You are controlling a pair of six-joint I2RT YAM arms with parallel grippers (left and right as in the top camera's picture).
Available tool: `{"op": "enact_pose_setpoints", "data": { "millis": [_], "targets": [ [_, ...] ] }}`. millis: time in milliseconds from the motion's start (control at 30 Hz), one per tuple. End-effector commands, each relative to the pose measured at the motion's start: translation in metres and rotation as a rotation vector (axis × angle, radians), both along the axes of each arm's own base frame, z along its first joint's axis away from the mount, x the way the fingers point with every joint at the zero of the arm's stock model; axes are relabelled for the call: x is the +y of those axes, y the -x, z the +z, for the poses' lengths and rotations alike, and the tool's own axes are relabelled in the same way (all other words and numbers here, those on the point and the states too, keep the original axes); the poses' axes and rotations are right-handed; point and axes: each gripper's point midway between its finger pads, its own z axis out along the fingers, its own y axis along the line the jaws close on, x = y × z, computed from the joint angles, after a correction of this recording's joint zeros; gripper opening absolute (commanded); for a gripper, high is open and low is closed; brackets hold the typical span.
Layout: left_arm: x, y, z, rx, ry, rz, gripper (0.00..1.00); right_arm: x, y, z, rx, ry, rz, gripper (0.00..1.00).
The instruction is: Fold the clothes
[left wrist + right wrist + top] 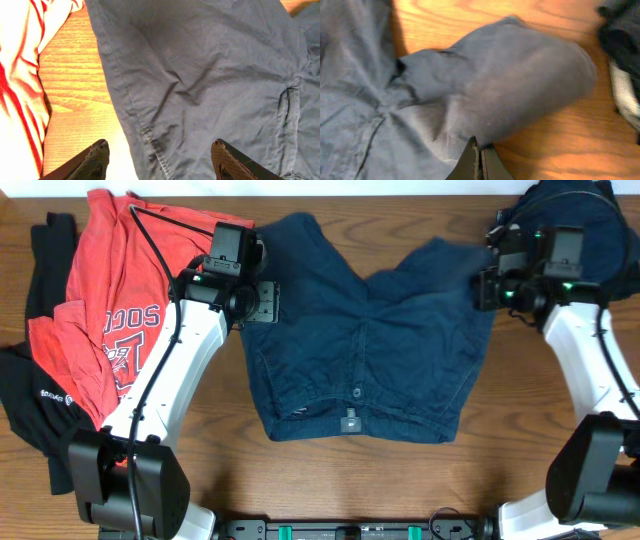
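**Operator:** Where do the clothes lie from my hands?

**Spotter:** Start with the wooden table (400,480), which carries everything. The navy shorts (370,350) are spread mostly flat between your two grippers, legs pointing away from you and the waistband (400,425) on your side. The shorts' outer leg edge sits right beneath your left gripper (160,148). Its seam runs through the gap between the two fingers, and bare wood shows just outside it. The red T-shirt (110,300) with white lettering lies crumpled on the outer side of that same gripper. It is near the gripper and apart from the shorts. The black garment (40,400) lies farther out, beyond the T-shirt.

**Operator:** And the hands themselves?

**Spotter:** Your left gripper stands wide, holding nothing, and hangs above the cloth. Your right gripper (477,156) has its fingers pressed fully together. Their tips meet the hem of the other leg, which is lifted and spread out in the air just ahead of them. The cloth is pinched between them. A heap of dark cloth (600,210) lies on the outer side of that gripper, apart from the shorts.

**Operator:** Anything small?

**Spotter:** The shorts' button (358,392) sits at the waistband's middle, roughly midway between your hands and nearer to you than either.
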Motion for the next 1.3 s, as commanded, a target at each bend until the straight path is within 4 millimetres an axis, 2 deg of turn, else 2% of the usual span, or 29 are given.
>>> {"op": "enact_pose_setpoints", "data": {
  "millis": [0,100,200,300,333,467,733,833,933,1033,1133,1200,1267],
  "targets": [
    [0.002,0.002,-0.009,0.024,-0.022,-0.007,0.68,0.051,0.007,-0.004,0.01,0.004,0.138,0.01],
    [0.002,0.002,-0.009,0.024,-0.022,-0.008,0.67,0.094,0.02,-0.016,0.049,0.005,0.237,0.02],
    [0.002,0.002,-0.009,0.024,-0.022,-0.008,0.67,0.131,0.043,-0.035,0.128,0.027,0.327,0.15],
    [0.002,0.002,-0.009,0.024,-0.023,-0.007,0.67,0.148,0.067,-0.053,0.213,0.079,0.375,0.31],
    [0.002,0.002,-0.009,0.024,-0.023,-0.007,0.67,0.149,0.072,-0.057,0.231,0.099,0.381,0.33],
    [0.002,0.001,-0.009,0.018,-0.021,-0.007,0.67,0.147,0.072,-0.055,0.222,0.13,0.372,0.41],
    [0.001,-0.004,-0.007,-0.004,-0.017,-0.007,0.68,0.123,0.04,-0.016,0.104,0.116,0.301,0.48],
    [0.001,-0.005,-0.007,-0.005,-0.016,-0.005,0.67,0.106,0.025,-0.001,0.055,0.142,0.249,0.51],
    [0.001,-0.005,-0.01,0.001,-0.018,-0.006,0.67,0.088,0.01,0.005,0.017,0.169,0.192,0.55],
    [0.001,-0.006,-0.011,0.004,-0.018,-0.006,0.67,0.074,-0.003,0.0,0.005,0.175,0.155,0.55],
    [0.001,-0.006,-0.011,0.004,-0.018,-0.006,0.68,0.06,-0.008,-0.019,0.045,0.176,0.129,0.55],
    [0.001,-0.005,-0.011,0.005,-0.019,-0.006,0.68,0.061,0.004,-0.036,0.13,0.144,0.139,0.52],
    [0.001,-0.004,-0.012,0.01,-0.02,-0.006,0.68,0.065,0.025,-0.049,0.239,0.106,0.146,0.42]
  ]
}}
